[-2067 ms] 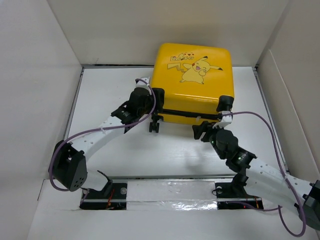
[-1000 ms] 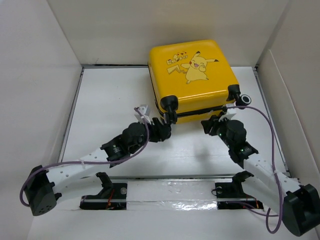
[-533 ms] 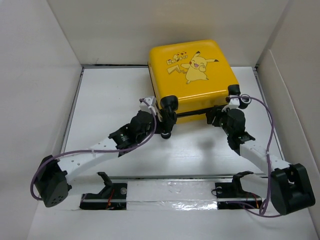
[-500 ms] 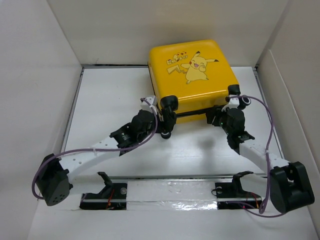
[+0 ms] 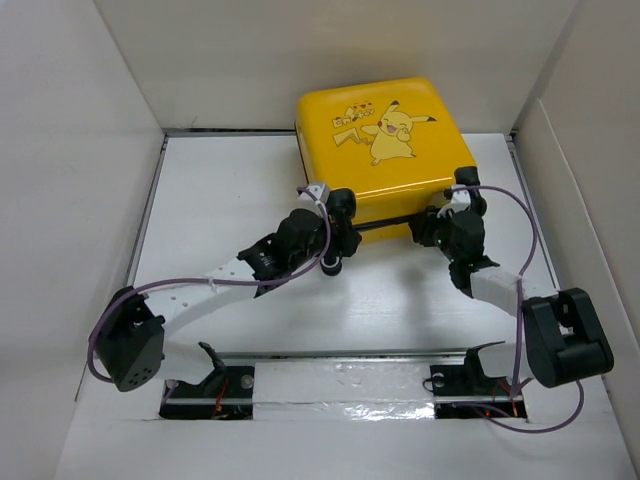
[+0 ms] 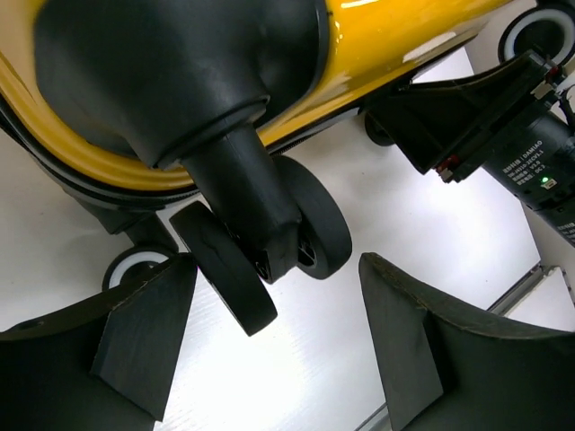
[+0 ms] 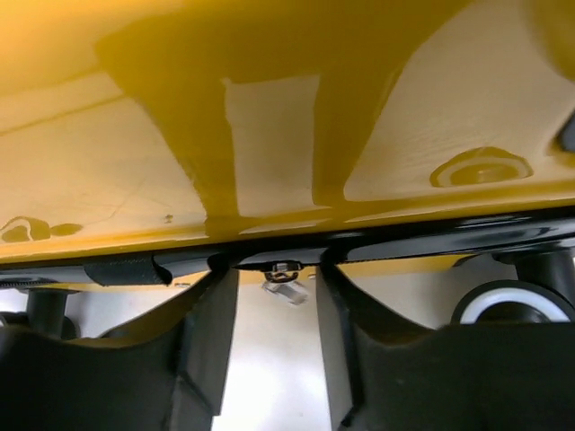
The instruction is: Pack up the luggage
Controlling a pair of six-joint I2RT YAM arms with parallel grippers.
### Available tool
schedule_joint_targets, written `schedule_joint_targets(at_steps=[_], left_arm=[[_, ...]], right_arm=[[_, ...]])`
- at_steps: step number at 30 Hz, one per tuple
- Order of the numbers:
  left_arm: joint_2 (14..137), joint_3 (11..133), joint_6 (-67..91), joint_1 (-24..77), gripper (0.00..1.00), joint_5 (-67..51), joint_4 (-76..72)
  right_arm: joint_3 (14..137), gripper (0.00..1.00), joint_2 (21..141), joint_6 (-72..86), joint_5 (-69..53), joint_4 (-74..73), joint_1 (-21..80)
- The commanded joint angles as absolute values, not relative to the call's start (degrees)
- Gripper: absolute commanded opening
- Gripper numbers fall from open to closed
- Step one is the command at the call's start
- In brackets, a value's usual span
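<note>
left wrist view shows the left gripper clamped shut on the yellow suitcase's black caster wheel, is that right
Not quite. The left gripper is open, not clamped shut. Its fingers stand wide apart, with the black caster wheel of the yellow suitcase in the gap between them and not pinched. The left wrist view shows this.

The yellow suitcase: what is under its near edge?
Black wheels show above the white table, one just ahead of the open left gripper. A small metal zip pull hangs ahead of the right gripper. The inside is hidden: the suitcase is closed.
</note>
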State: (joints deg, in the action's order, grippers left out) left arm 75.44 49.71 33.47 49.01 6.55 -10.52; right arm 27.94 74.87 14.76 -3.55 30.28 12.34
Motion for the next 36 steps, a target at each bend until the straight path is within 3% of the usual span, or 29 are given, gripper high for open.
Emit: schedule_joint_targets(at_steps=[1,5,6,11,20,24,29,36], left_arm=[[75.8,52.0,32.6,48.1,0.70,5.1,-13.5],[75.8,51.6,32.7,47.5,0.62,4.7,-14.5],[75.9,51.7,32.7,46.9,0.60,4.7,-14.6],[76.9,51.8,32.7,45.7,0.52,3.9,-15.6],[78.9,53.5,33.5,44.6,0.16,1.6,-19.1],[78.7,54.2,33.7,44.6,0.06,0.4,-19.6],[77.9,55.4,34.2,44.6,0.00,-2.4,-20.2],[78.0,57.7,35.0,44.6,0.00,-6.2,-21.1]], right_arm=[[30.8,0.38,78.5,13.4,-3.3,39.2,11.9],[28.9,0.26,80.4,14.1,-4.0,44.9,11.9],[28.7,0.17,80.6,14.1,-4.0,46.4,11.9],[26.9,0.01,79.1,14.8,-3.7,48.5,11.9],[26.4,0.00,73.8,12.1,2.2,41.9,18.6],[27.8,0.00,73.4,11.4,1.8,39.5,23.7],[29.6,0.00,73.7,11.3,4.3,37.9,33.9],[33.9,0.00,75.1,13.3,8.8,36.1,50.1]])
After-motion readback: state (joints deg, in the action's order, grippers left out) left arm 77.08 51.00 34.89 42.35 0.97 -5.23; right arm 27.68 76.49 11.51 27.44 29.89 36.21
